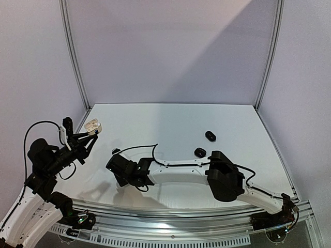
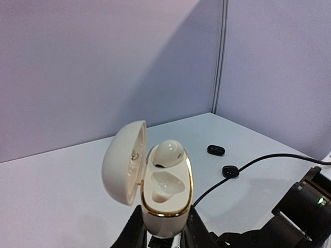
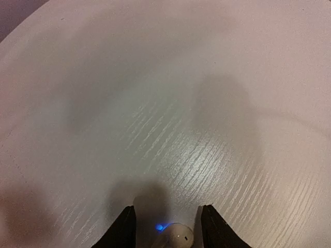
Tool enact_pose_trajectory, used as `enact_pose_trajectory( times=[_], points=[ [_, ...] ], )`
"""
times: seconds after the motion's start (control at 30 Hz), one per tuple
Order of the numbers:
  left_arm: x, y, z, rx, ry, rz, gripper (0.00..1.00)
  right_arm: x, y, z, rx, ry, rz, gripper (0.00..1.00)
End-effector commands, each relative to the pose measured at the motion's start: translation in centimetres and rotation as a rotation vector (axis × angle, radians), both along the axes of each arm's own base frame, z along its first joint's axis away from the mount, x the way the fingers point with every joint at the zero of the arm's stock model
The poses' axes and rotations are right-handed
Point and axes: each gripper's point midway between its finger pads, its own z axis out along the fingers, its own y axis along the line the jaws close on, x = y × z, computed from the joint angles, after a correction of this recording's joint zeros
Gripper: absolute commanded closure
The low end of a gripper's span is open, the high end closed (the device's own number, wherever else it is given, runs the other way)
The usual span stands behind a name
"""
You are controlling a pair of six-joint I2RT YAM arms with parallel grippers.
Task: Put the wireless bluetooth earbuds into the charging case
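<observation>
**At the table's left edge: case held open, one bud seated, the other under the right claw**

Above the left side of the table (image 1: 165, 116), the white charging case (image 2: 164, 219) is held up off the surface, its lid (image 2: 124, 163) swung open to the left. One white earbud (image 2: 168, 152) sits in the upper well inside the gold rim; the lower well (image 2: 164, 187) is bare. The left gripper (image 2: 164, 235) is clamped on the base of the case, a black finger (image 2: 135, 233) pressed to each side.

A second white earbud (image 3: 176, 237) shows at the bottom edge of the right wrist view, a blue light (image 3: 159, 227) glowing at its left. It lies between the fingers of the right gripper (image 3: 168, 207), whose jaws stand partly apart with a gap on each side of the bud, so nothing is gripped. That gripper hangs low over the table, its arm (image 1: 181, 173) reaching across from the right.

Farther right on the table lie two small black oval pieces (image 1: 210, 136) (image 1: 200, 152), near each other but apart; they are too small to tell as earbuds or cases. A black cable (image 2: 258, 160) runs close to the nearer one.
</observation>
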Motion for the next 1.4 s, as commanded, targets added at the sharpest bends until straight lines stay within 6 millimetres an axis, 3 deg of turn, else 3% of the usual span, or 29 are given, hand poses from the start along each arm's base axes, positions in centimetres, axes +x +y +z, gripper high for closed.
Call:
enact_pose_trajectory(
  times=[0.0,0.4,0.6,0.9,1.1,1.37],
  points=[
    [0.2,0.0,-0.6,-0.004,0.01,-0.001,1.0,-0.7,-0.8,-2.6,-0.066,0.033,0.009,0.61],
    [0.1,0.0,-0.6,-0.006,0.009,-0.002,1.0,-2.3,-4.5,-3.4,-0.154,0.082,0.043,0.83],
    [0.0,0.0,-0.4,-0.007,0.002,-0.004,1.0,-4.6,-7.3,-4.1,-0.196,0.146,0.125,0.85],
    [-0.1,0.0,-0.4,-0.007,-0.005,-0.006,1.0,-8.5,-11.2,-3.0,-0.289,0.169,0.281,0.79],
    [-0.1,-0.1,-0.4,-0.009,-0.004,-0.014,1.0,-9.2,-11.0,-1.2,-0.298,0.154,0.346,0.71],
    [-0.1,-0.1,-0.5,-0.009,-0.001,-0.017,1.0,-7.7,-8.1,4.3,-0.217,0.078,0.318,0.54]
  ],
)
